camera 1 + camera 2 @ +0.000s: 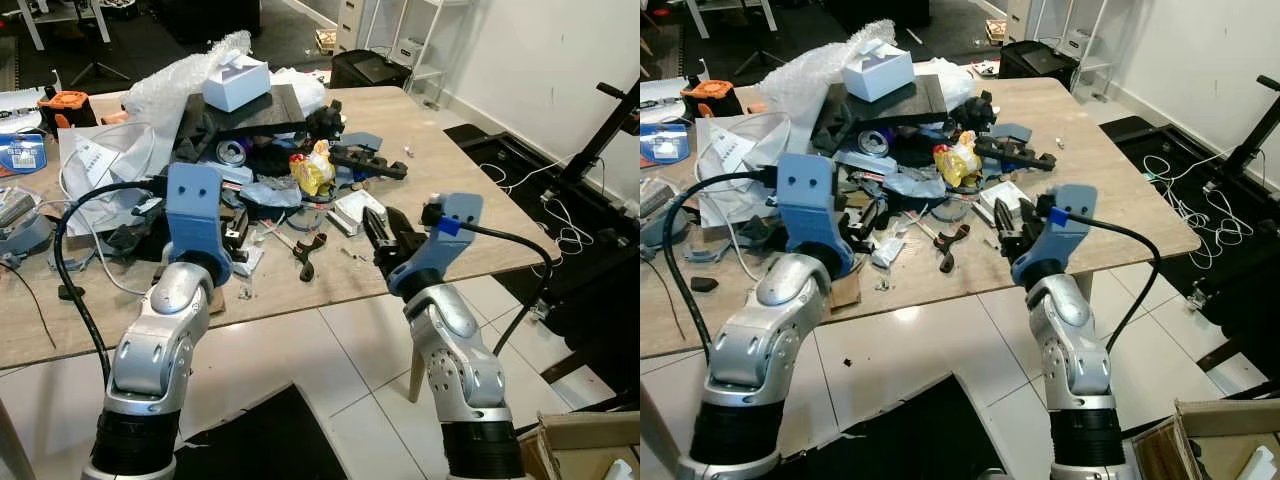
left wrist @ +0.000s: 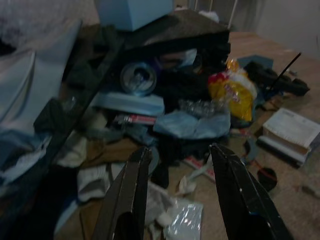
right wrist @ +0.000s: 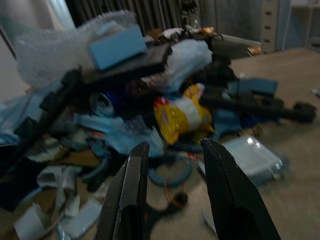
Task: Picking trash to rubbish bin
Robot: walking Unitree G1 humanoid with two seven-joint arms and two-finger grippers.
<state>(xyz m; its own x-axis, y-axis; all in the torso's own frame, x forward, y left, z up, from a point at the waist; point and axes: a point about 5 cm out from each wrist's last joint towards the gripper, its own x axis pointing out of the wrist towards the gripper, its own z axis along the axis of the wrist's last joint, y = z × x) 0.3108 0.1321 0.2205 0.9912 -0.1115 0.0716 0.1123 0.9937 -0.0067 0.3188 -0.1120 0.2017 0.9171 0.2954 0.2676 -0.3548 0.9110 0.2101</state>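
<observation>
One heap of trash (image 1: pixel 260 160) covers the middle and far-left part of a wooden table (image 1: pixel 470 190), with no item of it held by either arm. Near the heap's centre lies a yellow snack packet (image 1: pixel 312 170); in the right wrist view it (image 3: pixel 182 117) sits just beyond the parted fingertips. Behind and to the left of it a drink can (image 1: pixel 232 152) lies on its side under a dark slab (image 1: pixel 245 110), and a white box (image 1: pixel 237 82) rests on top of that slab against a mass of bubble wrap (image 1: pixel 180 75). A flat clear packet (image 1: pixel 358 210) lies on the table at the heap's near edge, just beyond the right gripper (image 1: pixel 385 232), and a black clamp-like part (image 1: pixel 308 255) lies on bare wood nearer the table's front edge. The right gripper is released, its two black fingers (image 3: pixel 131 195) spread and empty, held above the front edge of the table. The left gripper (image 2: pixel 180 200) is likewise released and empty, its fingers (image 2: pixel 127 195) apart above crumpled paper and plastic scraps at the heap's near-left side. An orange and black tool (image 1: pixel 62 102) stands at the table's far-left corner. White floor tiles (image 1: pixel 330 370) lie below the table.
</observation>
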